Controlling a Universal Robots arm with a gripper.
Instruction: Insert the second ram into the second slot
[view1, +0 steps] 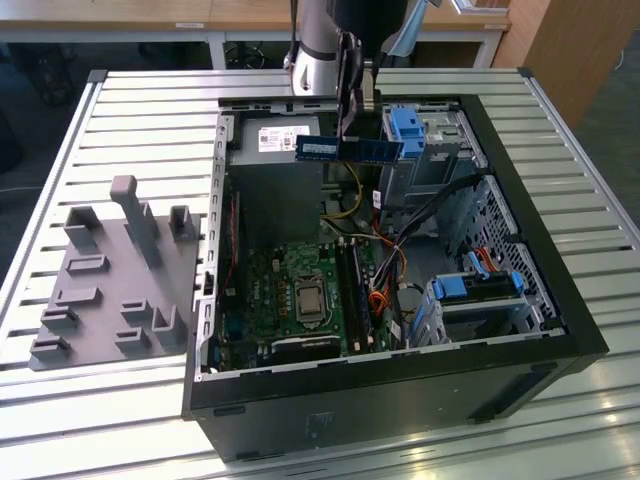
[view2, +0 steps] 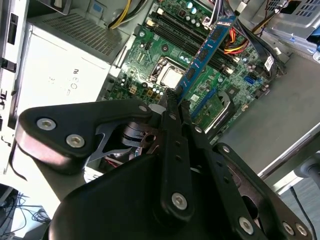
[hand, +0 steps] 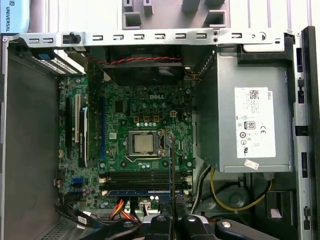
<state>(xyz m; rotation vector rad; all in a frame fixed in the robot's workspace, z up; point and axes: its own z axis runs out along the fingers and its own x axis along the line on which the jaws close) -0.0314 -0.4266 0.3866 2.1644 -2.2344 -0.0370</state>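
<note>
One computer case (view1: 400, 412), one motherboard (hand: 125, 115), one power supply (hand: 227, 125), two blue ram sticks (view1: 350, 149), one grey fixture plate (view1: 100, 318), one pincer (view2: 176, 98).

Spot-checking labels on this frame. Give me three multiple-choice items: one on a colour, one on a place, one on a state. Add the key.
1. The fixture plate beside the case is
A. red
B. grey
C. yellow

2. The second ram is
A. held in the air above the open case
B. lying on the fixture plate
C. seated in a slot

3. The case is
A. closed by a side panel
B. standing upright
C. lying on its side, open, with the motherboard exposed

Key:
1 B: the plate is plain grey in the exterior view.
2 A: the gripper has its jaws shut on the blue stick, which hangs over the case well clear of the board.
3 C: no panel covers it, and both wrist views look straight onto the board.
</note>
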